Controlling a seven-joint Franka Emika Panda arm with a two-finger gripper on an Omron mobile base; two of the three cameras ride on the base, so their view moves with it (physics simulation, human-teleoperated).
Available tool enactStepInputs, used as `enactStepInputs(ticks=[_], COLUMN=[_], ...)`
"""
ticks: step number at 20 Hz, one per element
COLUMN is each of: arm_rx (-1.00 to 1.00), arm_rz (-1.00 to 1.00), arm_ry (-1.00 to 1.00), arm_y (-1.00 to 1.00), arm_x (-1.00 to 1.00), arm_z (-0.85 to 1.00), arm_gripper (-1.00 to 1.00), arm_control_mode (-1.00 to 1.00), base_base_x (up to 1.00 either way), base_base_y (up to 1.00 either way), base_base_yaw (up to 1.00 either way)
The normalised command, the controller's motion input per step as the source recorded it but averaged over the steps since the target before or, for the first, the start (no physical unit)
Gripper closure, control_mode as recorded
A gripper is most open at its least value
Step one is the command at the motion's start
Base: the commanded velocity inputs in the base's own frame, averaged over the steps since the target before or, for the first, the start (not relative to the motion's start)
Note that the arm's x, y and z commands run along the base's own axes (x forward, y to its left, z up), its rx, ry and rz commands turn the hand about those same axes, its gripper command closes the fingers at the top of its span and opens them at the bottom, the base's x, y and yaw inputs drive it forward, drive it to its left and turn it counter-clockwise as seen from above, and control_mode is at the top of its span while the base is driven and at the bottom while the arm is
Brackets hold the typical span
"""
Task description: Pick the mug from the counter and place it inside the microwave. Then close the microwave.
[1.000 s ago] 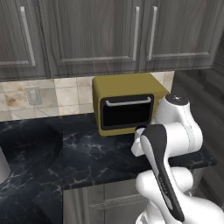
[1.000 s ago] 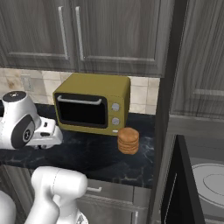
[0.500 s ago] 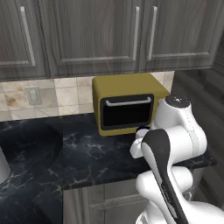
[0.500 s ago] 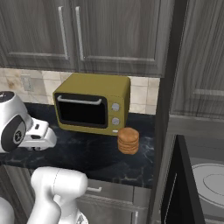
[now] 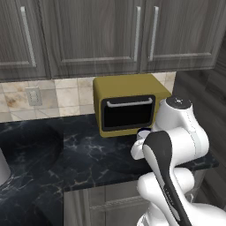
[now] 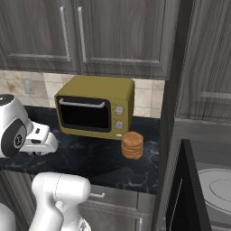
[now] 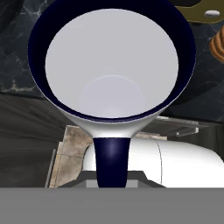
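The hand [image 7: 112, 177] is pressed together on the dark handle [image 7: 111, 157] of the mug [image 7: 111, 65], so the mug hangs from the fingers rather than standing on the counter [image 6: 90, 158]. In the hand view its open mouth faces straight back at the camera, with the white inside and the dark rim seen almost full circle. The mug's long axis therefore runs along the hand's own line of sight, and the handle points back toward the fingers. Dark marble shows behind the upper half of the mug and grey cabinet fronts behind the lower half, which suggests it is held near the counter's front edge, though how high I cannot tell. In the right base view the hand sits at the far left, in front of the mustard toaster oven [image 6: 97, 106]. The microwave [image 6: 212, 189] lies well apart at the lower right, past the stack of biscuits [image 6: 132, 145] and set lower than the counter. Its dark door [image 6: 180, 198] stands open, with the white turntable [image 6: 221, 187] showing inside. The coming move looks like a long carry to the robot's right and downward, keeping the mouth from tipping and clearing the biscuits and the door's edge.
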Motion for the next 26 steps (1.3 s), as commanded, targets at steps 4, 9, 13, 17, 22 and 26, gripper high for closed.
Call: enactStepInputs(ticks=[4, 9, 13, 17, 22, 26], arm_rx=[0.0, 0.0, 0.0, 0.0, 0.0, 0.0], arm_rz=[0.0, 0.0, 0.0, 0.0, 0.0, 0.0], arm_ry=[0.0, 0.0, 0.0, 0.0, 0.0, 0.0], arm_y=[0.0, 0.0, 0.0, 0.0, 0.0, 0.0], arm_x=[0.0, 0.0, 0.0, -0.01, -0.15, 0.0], arm_z=[0.0, 0.0, 0.0, 0.0, 0.0, 0.0], arm_gripper=[1.0, 1.0, 1.0, 1.0, 1.0, 1.0], arm_control_mode=[-1.0, -1.0, -1.0, -1.0, 1.0, 1.0], base_base_x=[0.0, 0.0, 0.0, 0.0, -0.09, -0.88], base_base_y=[0.0, 0.0, 0.0, 0.0, 0.0, 0.05], base_base_yaw=[0.0, 0.0, 0.0, 0.0, 0.0, -0.06])
